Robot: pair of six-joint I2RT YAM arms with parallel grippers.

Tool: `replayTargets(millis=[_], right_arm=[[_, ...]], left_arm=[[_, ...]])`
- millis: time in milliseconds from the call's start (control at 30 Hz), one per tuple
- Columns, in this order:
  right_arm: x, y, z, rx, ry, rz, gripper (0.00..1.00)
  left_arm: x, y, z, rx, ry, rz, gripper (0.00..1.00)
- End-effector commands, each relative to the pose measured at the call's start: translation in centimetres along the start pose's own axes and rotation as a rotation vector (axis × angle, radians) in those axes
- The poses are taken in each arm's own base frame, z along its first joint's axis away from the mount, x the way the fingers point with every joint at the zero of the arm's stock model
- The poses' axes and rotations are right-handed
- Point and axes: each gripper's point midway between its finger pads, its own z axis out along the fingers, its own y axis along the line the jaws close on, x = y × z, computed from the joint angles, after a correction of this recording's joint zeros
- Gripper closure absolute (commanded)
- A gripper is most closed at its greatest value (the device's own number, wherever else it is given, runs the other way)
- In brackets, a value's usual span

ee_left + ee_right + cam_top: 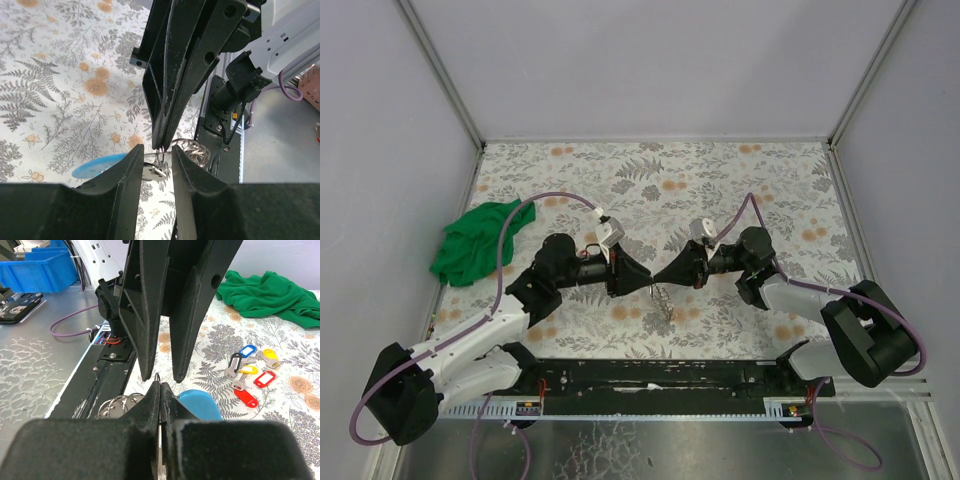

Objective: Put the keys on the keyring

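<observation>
My right gripper (160,388) is shut on the thin metal wire of the keyring (158,376), which pokes out at its tips. The keyring's light-blue part (201,401) lies just below, also in the left wrist view (97,165). My left gripper (157,152) is open, its fingers straddling the right gripper's shut tips (161,142) and a small metal piece (158,171) hanging there. Both grippers meet mid-table in the top view: left (644,279), right (661,278). The keys (248,371), with blue, yellow and red tags, lie on the table beyond.
A bunch of bare metal rings (120,405) hangs by the grippers, also seen from above (661,301). A green cloth (472,243) lies at the table's left. The black base rail (650,385) runs along the near edge. Walls enclose the floral table (720,180).
</observation>
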Motion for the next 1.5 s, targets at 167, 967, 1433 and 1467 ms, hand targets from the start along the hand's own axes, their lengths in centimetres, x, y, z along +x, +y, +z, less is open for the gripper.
replayTargets(millis=[167, 967, 1433, 1467], right_arm=[[-3.1, -0.8, 0.3, 0.013, -0.036, -0.132, 1.00], [-2.9, -0.6, -2.6, 0.236, 0.129, -0.284, 0.60], [-0.2, -3.7, 1.4, 0.469, 0.171, -0.298, 0.63], [-0.1, -4.0, 1.4, 0.493, 0.157, -0.294, 0.62]], left_arm=[[0.5, -0.8, 0.0, 0.013, 0.049, -0.055, 0.72], [-1.4, 6.7, -1.5, -0.596, -0.170, -0.730, 1.00], [-1.6, 9.1, -1.6, -0.790, -0.287, -1.046, 1.00], [-1.5, 9.2, -1.6, -0.794, -0.297, -1.056, 1.00]])
